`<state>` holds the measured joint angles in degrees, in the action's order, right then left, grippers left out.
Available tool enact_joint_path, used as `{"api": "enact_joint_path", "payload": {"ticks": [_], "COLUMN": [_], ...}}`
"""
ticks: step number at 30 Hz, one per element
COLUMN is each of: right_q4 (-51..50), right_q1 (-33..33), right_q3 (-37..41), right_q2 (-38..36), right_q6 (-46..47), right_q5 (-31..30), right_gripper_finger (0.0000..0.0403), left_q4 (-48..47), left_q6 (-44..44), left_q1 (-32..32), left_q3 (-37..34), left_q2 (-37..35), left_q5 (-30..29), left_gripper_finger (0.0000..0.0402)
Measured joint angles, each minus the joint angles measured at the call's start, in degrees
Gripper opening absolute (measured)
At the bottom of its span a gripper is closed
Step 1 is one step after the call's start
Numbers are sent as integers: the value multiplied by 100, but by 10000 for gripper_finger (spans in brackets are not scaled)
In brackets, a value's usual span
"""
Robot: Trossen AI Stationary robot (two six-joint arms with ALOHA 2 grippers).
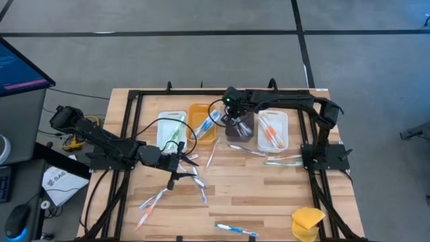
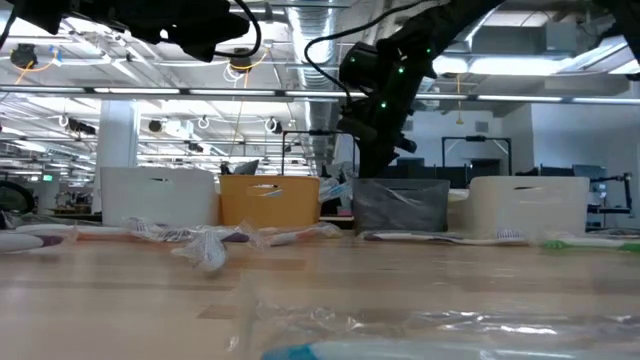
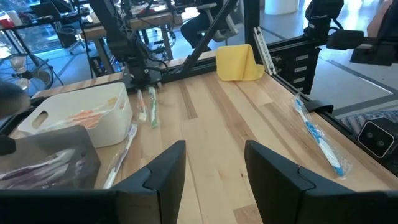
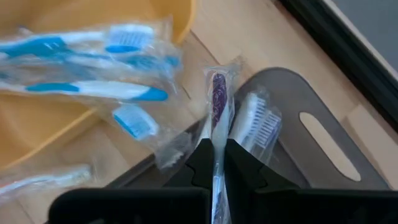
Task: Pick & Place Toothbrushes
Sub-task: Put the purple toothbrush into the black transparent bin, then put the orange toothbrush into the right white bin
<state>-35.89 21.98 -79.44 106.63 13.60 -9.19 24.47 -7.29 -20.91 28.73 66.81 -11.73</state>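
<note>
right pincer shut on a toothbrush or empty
Shut on one: the right pincer pinches a wrapped purple-bristled toothbrush between its fingers, above the grey bin.

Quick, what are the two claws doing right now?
Left claw: open, empty.
Right claw: shut on a purple toothbrush over the grey bin.

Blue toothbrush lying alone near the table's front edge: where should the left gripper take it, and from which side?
I'd take the blue toothbrush mid-handle, from straight above, fingers across its length. It lies flat on the table, nothing touching it, and the slim handle leaves little to grip sideways. The left gripper is open.
</note>
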Motion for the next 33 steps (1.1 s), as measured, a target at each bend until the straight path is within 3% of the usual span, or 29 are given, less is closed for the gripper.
{"api": "enact_joint_path", "payload": {"ticks": [5,12,18,28,33], "right_q4": [-16,-147,-142,-52,-510], "right_q1": [-7,-7,-9,-39,-56], "right_q3": [0,0,0,0,-192], "right_q2": [-7,-7,-7,-8,-94], "right_q6": [79,105,101,149,149], "right_q5": [19,76,69,28,27], "right_gripper_finger": [14,72,99,100,102], "left_q4": [-2,-2,-2,-1,-2], "left_q6": [2,22,64,68,66], "left_q1": [-1,-1,-1,-1,-1], "left_q3": [0,0,0,0,0], "left_q2": [0,0,0,0,0], "left_q5": [0,0,0,1,0], "left_gripper_finger": [158,158,158,158,158]}}
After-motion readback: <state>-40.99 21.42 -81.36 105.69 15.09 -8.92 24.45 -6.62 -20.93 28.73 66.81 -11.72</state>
